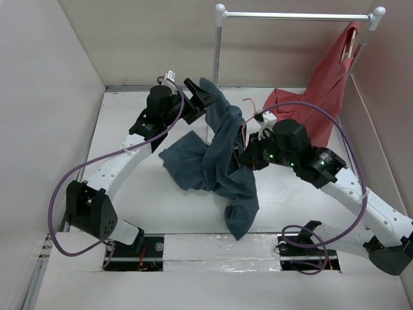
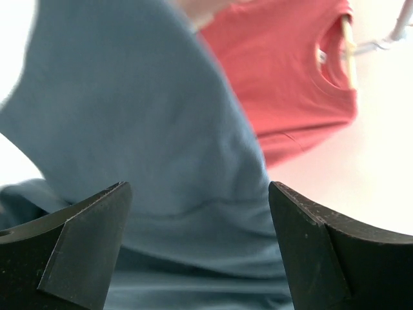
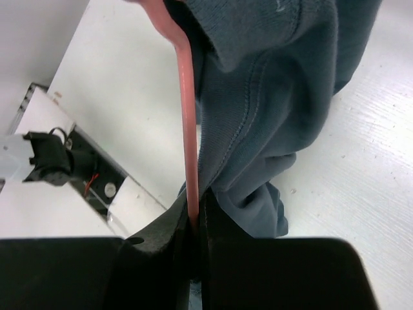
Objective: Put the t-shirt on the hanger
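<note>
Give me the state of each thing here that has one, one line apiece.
left claw: open, gripping nothing, the t-shirt just ahead.
right claw: shut on the thin red hanger.
t-shirt: bunched, partly lifted, partly on the hanger.
hanger: thin and red, held in the right claw.
red shirt: hanging at the rod's right end.

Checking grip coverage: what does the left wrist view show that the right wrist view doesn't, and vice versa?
Left wrist only: the left gripper, open, and the red shirt. Right wrist only: the right gripper shut on the hanger, a thin red strip running into its jaws. Both: the t-shirt.
</note>
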Controlling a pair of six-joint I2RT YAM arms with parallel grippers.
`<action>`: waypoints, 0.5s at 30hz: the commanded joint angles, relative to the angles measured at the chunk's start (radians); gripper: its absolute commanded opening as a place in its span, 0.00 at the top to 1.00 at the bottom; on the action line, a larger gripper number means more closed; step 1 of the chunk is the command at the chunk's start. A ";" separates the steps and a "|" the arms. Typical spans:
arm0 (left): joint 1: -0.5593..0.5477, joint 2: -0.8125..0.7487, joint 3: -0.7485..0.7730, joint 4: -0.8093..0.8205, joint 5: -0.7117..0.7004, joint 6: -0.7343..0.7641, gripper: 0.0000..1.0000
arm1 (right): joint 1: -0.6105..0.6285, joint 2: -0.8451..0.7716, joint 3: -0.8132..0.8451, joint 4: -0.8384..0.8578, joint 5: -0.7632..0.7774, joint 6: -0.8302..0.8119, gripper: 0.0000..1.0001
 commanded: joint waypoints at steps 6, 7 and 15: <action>0.015 0.050 0.098 -0.040 -0.175 0.187 0.14 | -0.073 -0.068 0.038 -0.053 -0.213 -0.050 1.00; 0.028 0.063 0.097 -0.028 -0.194 0.187 0.14 | -0.074 -0.068 0.043 -0.058 -0.217 -0.053 1.00; 0.057 0.195 0.144 0.122 -0.156 0.140 0.12 | -0.092 -0.073 0.049 -0.076 -0.265 -0.070 1.00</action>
